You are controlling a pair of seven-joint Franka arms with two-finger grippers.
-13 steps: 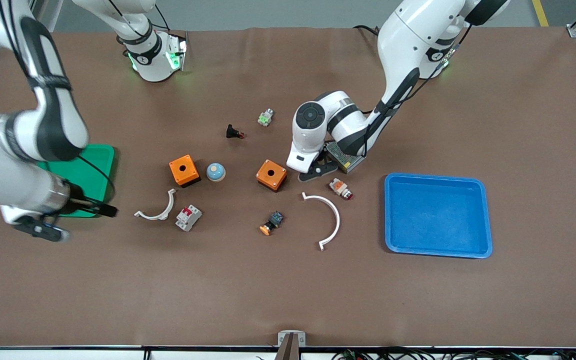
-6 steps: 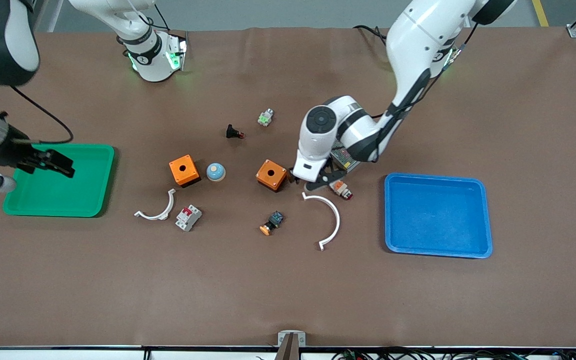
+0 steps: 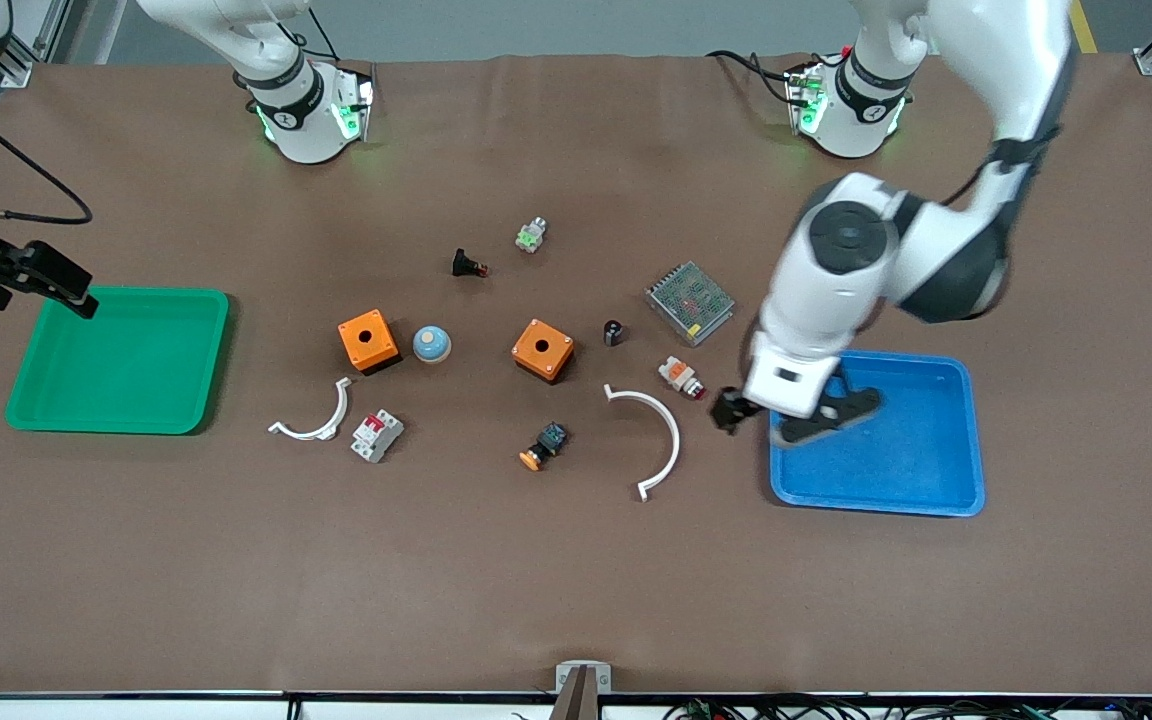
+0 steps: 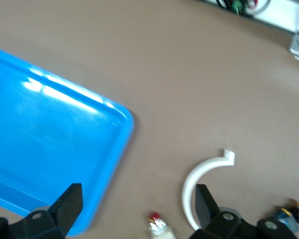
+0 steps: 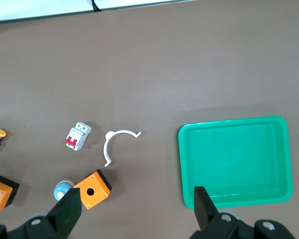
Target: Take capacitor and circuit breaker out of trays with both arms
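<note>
Left gripper (image 3: 794,415), fingers spread and empty, hangs over blue tray's (image 3: 946,500) rim | right gripper (image 5: 134,209), fingers spread and empty, over green tray's (image 3: 116,420) edge | breaker (image 3: 377,435) beside small white arc (image 3: 316,420) | capacitor (image 3: 614,332), black cylinder, between orange box (image 3: 542,350) and metal mesh module (image 3: 690,301)

Brown table (image 3: 576,580); blue tray (image 3: 921,490), green tray (image 3: 116,415); white-grey breaker (image 3: 377,435) with red label; black capacitor (image 3: 614,332); two orange boxes (image 3: 368,340)

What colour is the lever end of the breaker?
Red, on a white-grey body. The breaker shows best in the right wrist view; it also shows in the front view.
</note>
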